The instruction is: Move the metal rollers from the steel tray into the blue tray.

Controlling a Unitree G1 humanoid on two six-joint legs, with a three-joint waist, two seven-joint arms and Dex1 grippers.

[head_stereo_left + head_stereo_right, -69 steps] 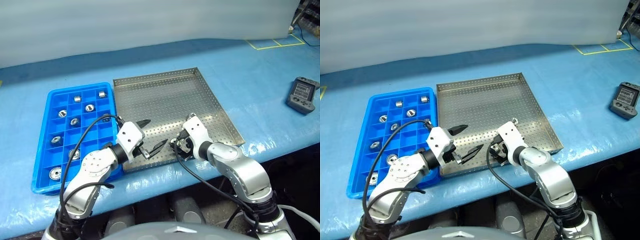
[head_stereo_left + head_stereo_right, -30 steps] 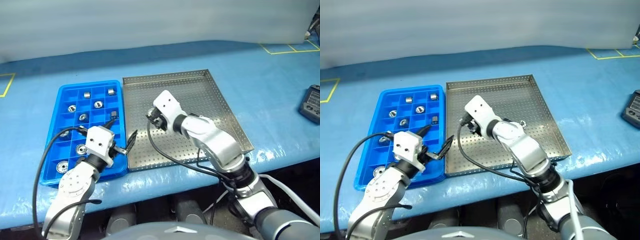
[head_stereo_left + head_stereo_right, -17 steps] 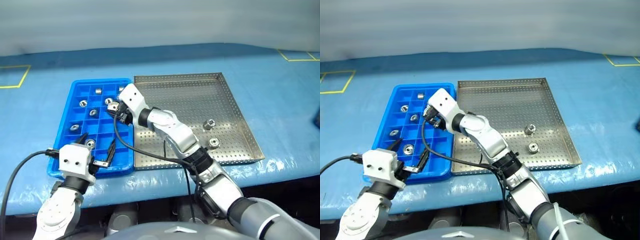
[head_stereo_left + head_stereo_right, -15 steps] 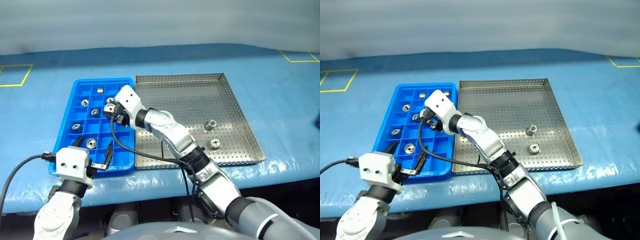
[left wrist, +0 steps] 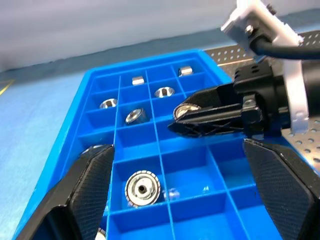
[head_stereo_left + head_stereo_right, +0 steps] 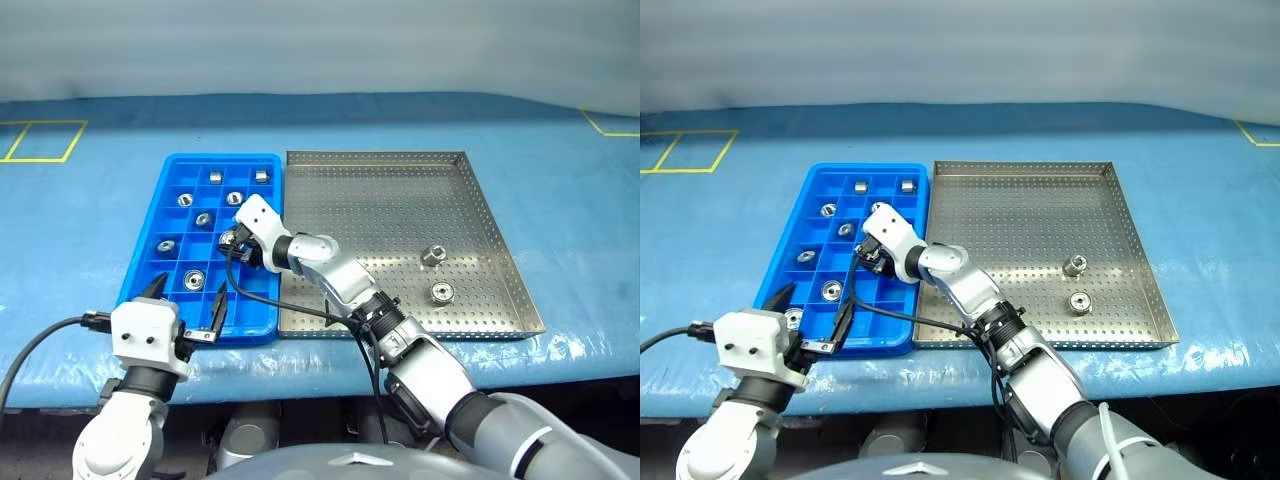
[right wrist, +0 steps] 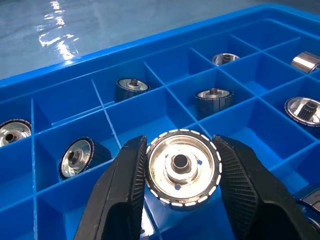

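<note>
My right gripper (image 6: pixel 233 243) is shut on a metal roller (image 7: pixel 181 167), held just above a middle compartment of the blue tray (image 6: pixel 141 262). The roller's flat face with its dark centre hole shows between the two fingers (image 7: pixel 125 195). Several metal rollers (image 6: pixel 203 219) lie in the blue tray's compartments. Two more metal rollers (image 6: pixel 433 254) lie at the right side of the steel tray (image 6: pixel 375 157). My left gripper (image 6: pixel 187 298) is open and holds nothing, over the blue tray's near edge. The right gripper (image 5: pixel 200 112) shows ahead of it in the left wrist view.
Both trays sit side by side on a blue table cover (image 6: pixel 560 200), blue tray left, steel tray right. Yellow tape marks a square at the far left (image 6: pixel 45 140) and a corner at the far right (image 6: pixel 610 125).
My right gripper has carried the roller left from the steel tray to above the blue tray. The left arm has moved left from above the steel tray to above the blue tray. The camera has turned left.
</note>
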